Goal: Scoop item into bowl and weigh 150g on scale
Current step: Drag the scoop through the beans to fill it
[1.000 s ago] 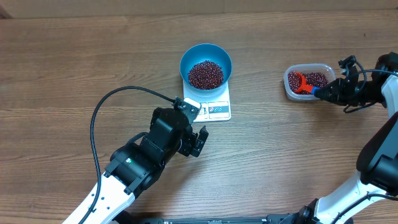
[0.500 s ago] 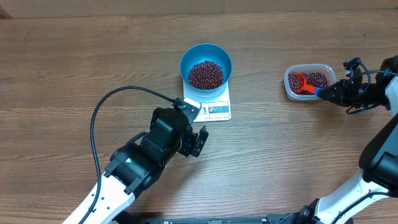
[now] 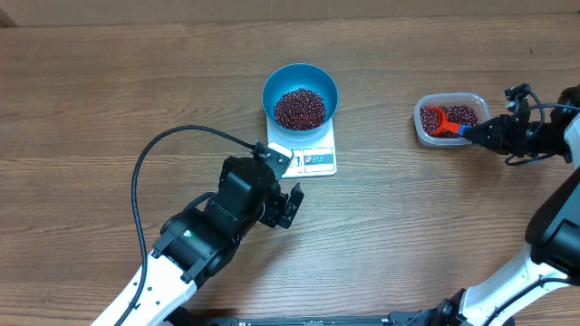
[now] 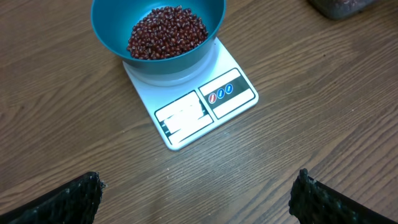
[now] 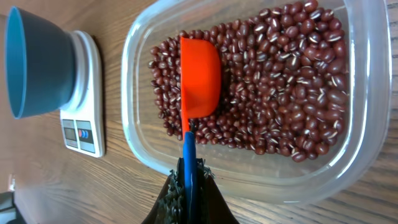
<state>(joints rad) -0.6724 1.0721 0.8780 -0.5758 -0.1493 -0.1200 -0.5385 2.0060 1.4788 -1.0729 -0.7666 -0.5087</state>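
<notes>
Scale [image 4: 208,93] lettering apparently blurred, unreadable

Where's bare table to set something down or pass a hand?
Free: table strip between scale and tub; wide stretch left of the bowl; near side between both arms. Crowded: in front of the scale, where the open left hand hovers; tub's right, right hand gripping the scoop.
</notes>
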